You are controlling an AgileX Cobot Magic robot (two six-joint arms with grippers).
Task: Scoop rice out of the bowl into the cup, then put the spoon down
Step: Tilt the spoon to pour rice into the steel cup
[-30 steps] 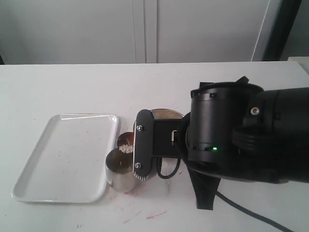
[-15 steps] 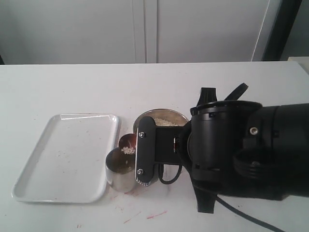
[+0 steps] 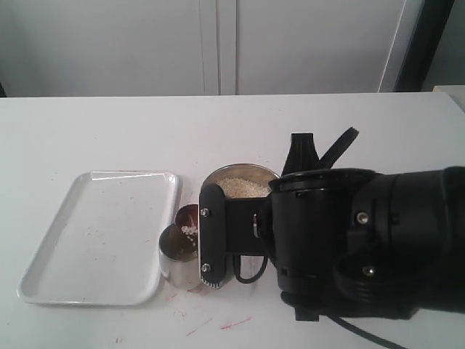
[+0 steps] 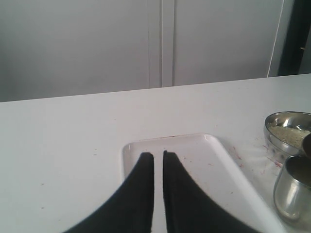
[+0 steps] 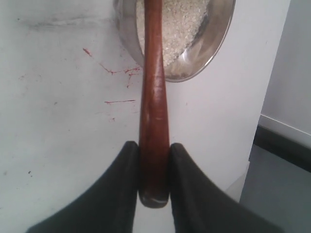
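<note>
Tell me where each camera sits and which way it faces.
Exterior: off the arms, facing tray, cup, bowl and spoon; the right arm fills its foreground.
Left wrist: on the left arm, looking over the empty left jaws at the tray.
Right wrist: on the right arm, looking along the spoon, clamped in the right jaws, to the rice.
Shared: all three show the bowl.

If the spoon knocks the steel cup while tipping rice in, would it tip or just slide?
The cup looks taller than wide, so a knock near its rim could probably tip it. Its polished steel stands on a smooth white table, so a low push would likely slide it. No fill shows near its rim, so it is probably light.
</note>
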